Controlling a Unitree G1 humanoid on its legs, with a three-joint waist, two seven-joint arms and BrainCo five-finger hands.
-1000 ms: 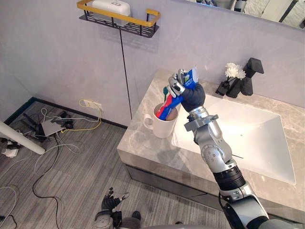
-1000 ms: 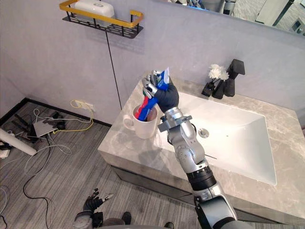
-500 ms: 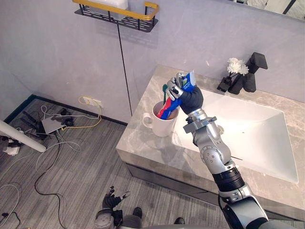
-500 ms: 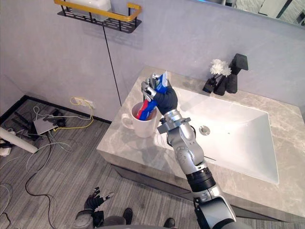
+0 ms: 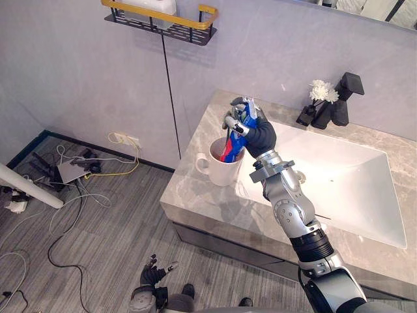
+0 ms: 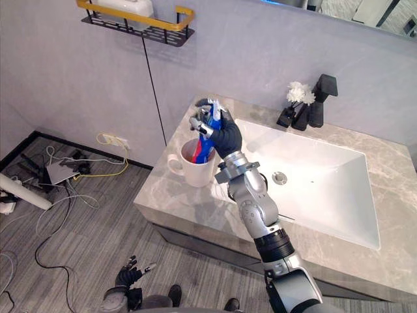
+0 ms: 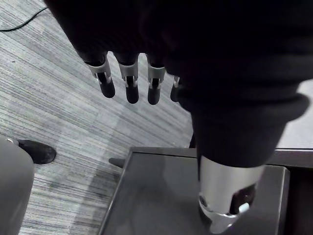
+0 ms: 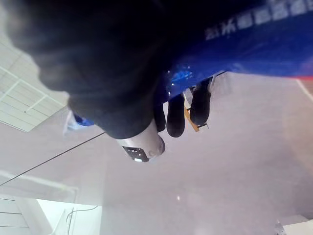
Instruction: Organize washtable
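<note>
Toothpaste tube [image 5: 232,141] more upright vs prev, in mug [image 5: 218,173], right hand [image 5: 253,128] gripping

The mug [image 5: 221,171] stands on the countertop [image 5: 189,195] near its left edge, just left of the basin [image 5: 339,182], which fills the middle and right. The tube [image 5: 233,140] leans with its lower end in the mug and its upper part inside the curled fingers of the right hand [image 5: 255,132]. At the back edge behind the basin stands the faucet [image 5: 342,98] with the flowers [image 5: 319,94] just left of it, a wall shelf [image 5: 163,23] hangs above the back left corner, and cables [image 5: 71,176] lie on the floor to the left.
</note>
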